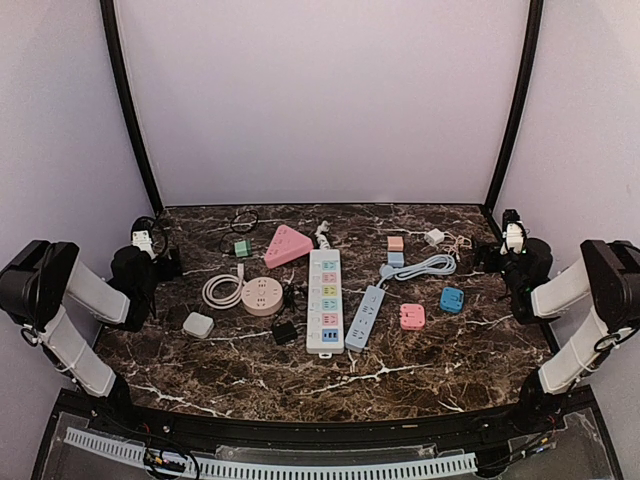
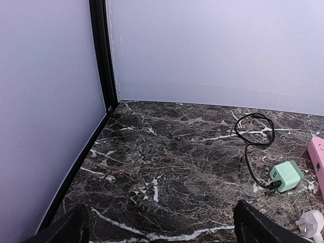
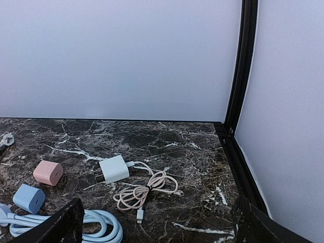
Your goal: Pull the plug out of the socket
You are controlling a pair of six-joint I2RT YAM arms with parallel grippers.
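Note:
A long white power strip (image 1: 324,300) with coloured sockets lies mid-table. A white plug (image 1: 322,236) sits at its far end. A round pink socket (image 1: 262,296) with a coiled white cable (image 1: 222,291) has a small black plug (image 1: 290,295) against its right side. I cannot tell whether either plug is seated. My left gripper (image 1: 152,258) rests at the far left, open and empty; its wrist view (image 2: 162,234) shows bare marble between the fingertips (image 2: 255,225). My right gripper (image 1: 505,256) rests at the far right, open and empty; its fingertips (image 3: 61,227) frame the lower corners of its wrist view.
A pink triangular socket (image 1: 287,244), a green charger (image 2: 286,176) with a black cable (image 2: 253,136), a blue strip (image 1: 365,316), pink (image 1: 412,316) and blue (image 1: 452,299) cube sockets, a black adapter (image 1: 285,331), a white charger (image 3: 114,169) with a pink cable (image 3: 144,190). Walls enclose three sides.

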